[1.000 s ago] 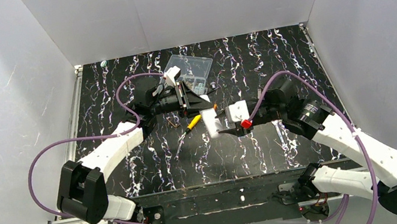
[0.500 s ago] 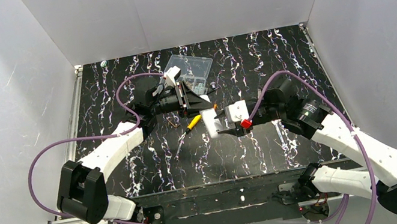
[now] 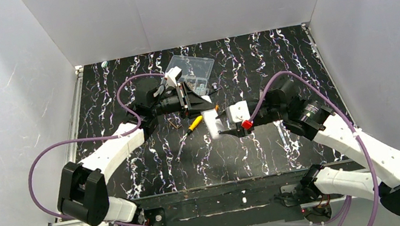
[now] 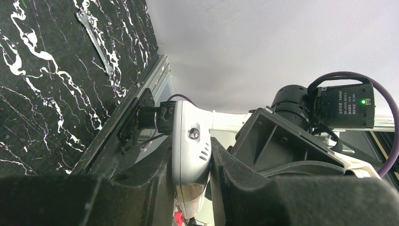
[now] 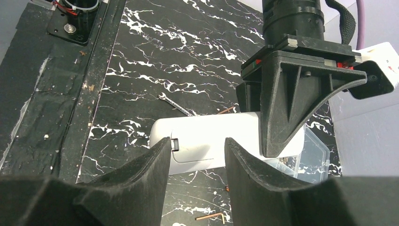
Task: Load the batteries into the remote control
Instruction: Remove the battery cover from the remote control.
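So here's where we're at: the left gripper [image 4: 190, 162] is clamped tight on the small slim white-silver remote control [image 4: 189, 141], with its dark fingers pressed on both long sides. It holds the remote up off the black marble-look tabletop with white veins [image 3: 274, 57], roughly mid-table. From the left wrist view we're looking along the handset at its end cap, which has a little round lens and a few slots on it. The right gripper [image 5: 195, 146] faces it from the other side with its jaws spread fairly wide. Through that gap we see the plain back of the remote control, with a small catch near one end. The tips sit very close to the handset, but we can't tell if they actually touch it. In the top view the remote control hangs between the two grippers, just in front of the clear compartmented plastic box [image 3: 193, 71] at the back of the table. It's also right beside the yellow-and-black-handled screwdriver [image 3: 194, 124] lying on the table. A small silver open-ended wrench [image 5: 176, 104] lies flat on the tabletop, and a thin coppery L-shaped piece [image 5: 210, 217] lies nearer the right wrist camera. As for the tiny orange-copper batteries, we honestly can't pick them out for sure in any view.
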You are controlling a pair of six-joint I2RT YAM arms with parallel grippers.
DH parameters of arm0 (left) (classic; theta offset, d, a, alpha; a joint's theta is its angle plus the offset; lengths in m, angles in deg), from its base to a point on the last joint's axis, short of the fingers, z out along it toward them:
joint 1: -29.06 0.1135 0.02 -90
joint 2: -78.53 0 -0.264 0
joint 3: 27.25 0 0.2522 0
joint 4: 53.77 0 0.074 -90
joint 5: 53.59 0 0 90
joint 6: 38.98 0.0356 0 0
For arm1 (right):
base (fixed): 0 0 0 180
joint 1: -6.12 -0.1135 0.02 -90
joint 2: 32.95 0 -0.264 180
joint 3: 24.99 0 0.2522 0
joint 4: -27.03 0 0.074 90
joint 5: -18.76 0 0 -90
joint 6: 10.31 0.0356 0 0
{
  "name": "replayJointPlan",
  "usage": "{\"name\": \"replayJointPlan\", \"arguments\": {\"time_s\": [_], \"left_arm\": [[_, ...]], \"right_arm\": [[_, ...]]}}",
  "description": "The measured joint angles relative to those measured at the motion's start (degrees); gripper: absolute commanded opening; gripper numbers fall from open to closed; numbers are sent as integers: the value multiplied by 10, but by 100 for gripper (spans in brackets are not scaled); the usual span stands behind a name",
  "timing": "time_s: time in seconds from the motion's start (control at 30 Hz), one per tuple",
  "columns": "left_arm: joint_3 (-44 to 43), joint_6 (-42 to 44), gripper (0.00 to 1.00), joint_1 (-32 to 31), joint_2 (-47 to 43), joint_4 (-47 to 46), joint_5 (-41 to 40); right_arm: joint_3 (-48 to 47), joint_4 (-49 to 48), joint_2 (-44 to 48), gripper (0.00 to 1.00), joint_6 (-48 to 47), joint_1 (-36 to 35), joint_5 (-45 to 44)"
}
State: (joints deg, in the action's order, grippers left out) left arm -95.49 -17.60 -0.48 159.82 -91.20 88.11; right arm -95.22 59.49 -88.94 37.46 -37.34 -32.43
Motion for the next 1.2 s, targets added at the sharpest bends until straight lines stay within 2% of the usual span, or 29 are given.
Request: {"name": "replayJointPlan", "arguments": {"time_s": [1.2], "left_arm": [[0, -10, 0, 1, 0, -13, -3]], "right_arm": [[0, -22, 12, 53, 15, 0, -18]]}}
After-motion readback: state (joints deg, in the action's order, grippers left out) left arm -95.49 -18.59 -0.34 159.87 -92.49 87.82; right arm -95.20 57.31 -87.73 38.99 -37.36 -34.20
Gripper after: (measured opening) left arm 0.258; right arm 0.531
